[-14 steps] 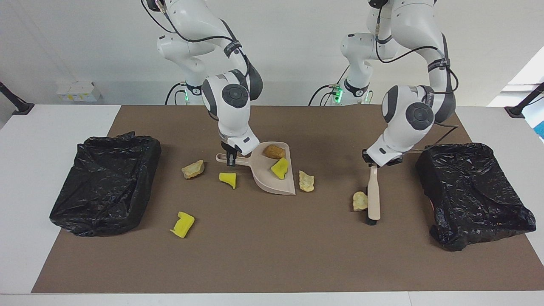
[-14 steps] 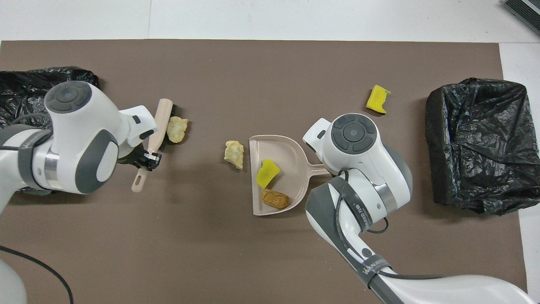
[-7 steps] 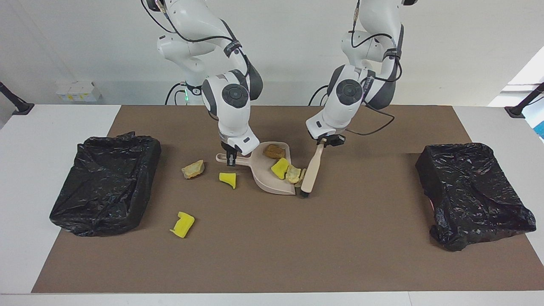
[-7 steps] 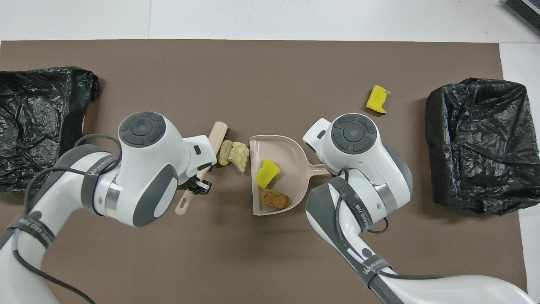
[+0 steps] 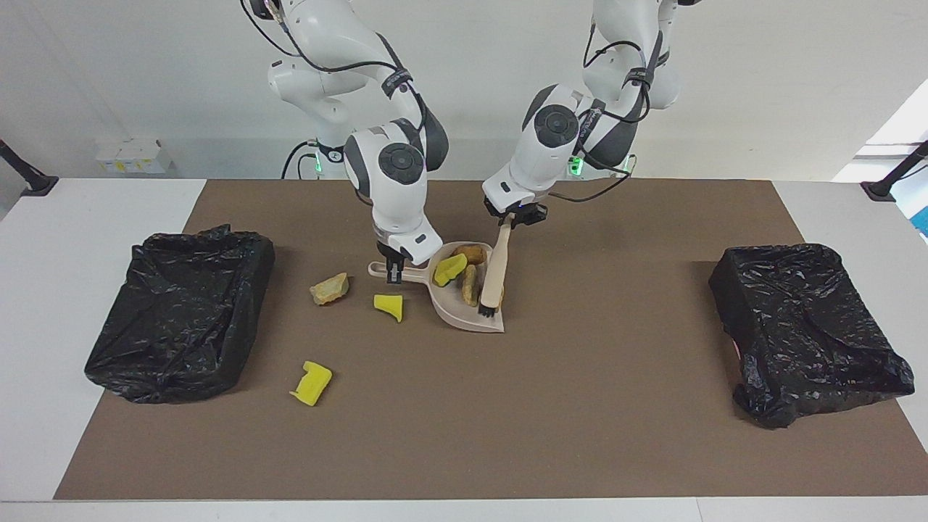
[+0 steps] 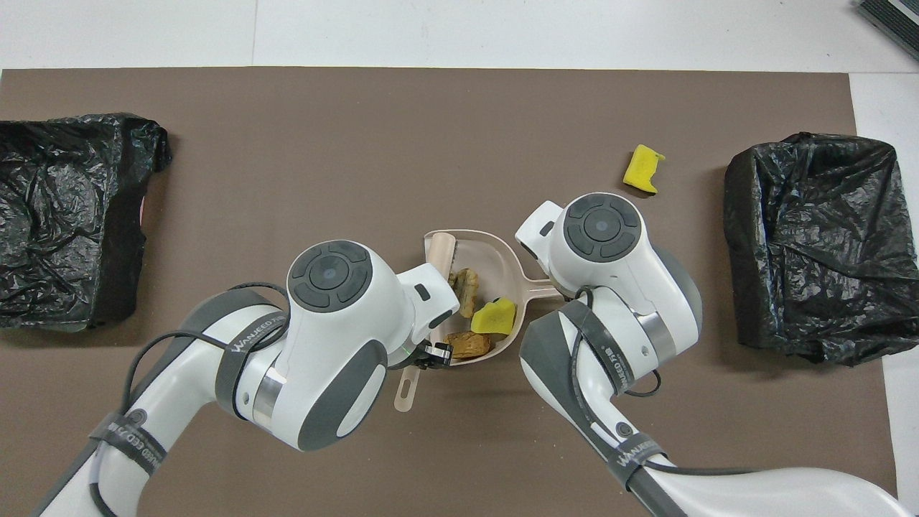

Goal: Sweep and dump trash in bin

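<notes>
Brush (image 5: 493,279) swept into dustpan (image 5: 470,319) | scraps: 3 outside (pan's overlap) | bins: 2

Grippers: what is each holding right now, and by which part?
Left gripper holds the beige brush by its handle; right gripper holds the beige plastic dustpan by its handle.

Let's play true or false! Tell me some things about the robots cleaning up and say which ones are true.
1. The left gripper holds the brush. True.
2. The dustpan is empty. False: yellow and tan trash pieces lie in it.
3. The right gripper holds the dustpan's handle. True.
4. All trash is in the dustpan. False: three scraps lie on the mat.
5. One black-bagged bin stands there. False: two, one at each end.
</notes>
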